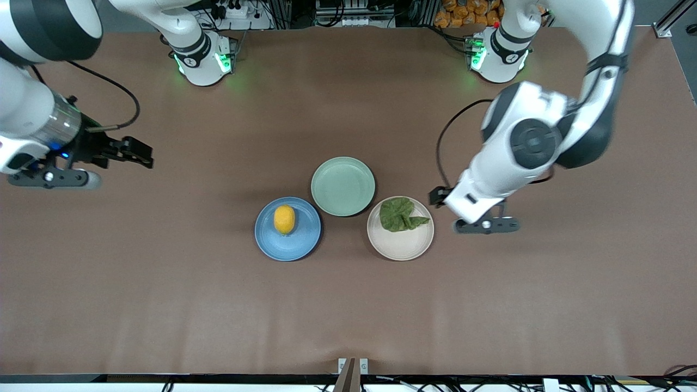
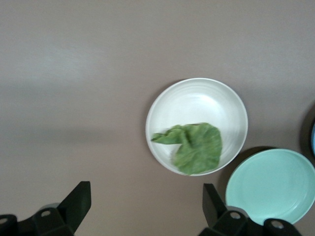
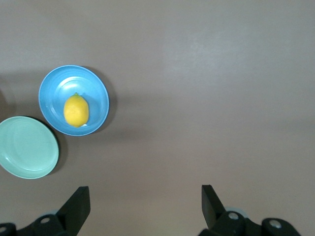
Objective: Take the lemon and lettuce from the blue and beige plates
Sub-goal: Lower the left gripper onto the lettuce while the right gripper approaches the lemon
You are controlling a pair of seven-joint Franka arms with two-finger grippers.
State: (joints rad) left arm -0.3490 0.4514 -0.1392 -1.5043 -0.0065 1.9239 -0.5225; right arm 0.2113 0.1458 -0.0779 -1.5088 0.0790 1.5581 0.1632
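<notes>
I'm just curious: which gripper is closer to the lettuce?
Left. The left gripper hangs open beside the lettuce on the beige plate; the right gripper, open, moves at the table's right-arm end.

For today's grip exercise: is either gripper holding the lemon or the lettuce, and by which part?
Nothing is held. The left gripper and right gripper are both open; the lemon lies on the blue plate and the lettuce on the beige plate.

You are seeing only a sliver of the round medium-blue plate (image 2: pixel 313 140) at the edge of the left wrist view, and the round pale mint-green plate (image 3: pixel 25 147) is running off the edge of the right wrist view. In the front view, the white left arm is hiding the left gripper (image 1: pixel 444 198) fingers from you.
</notes>
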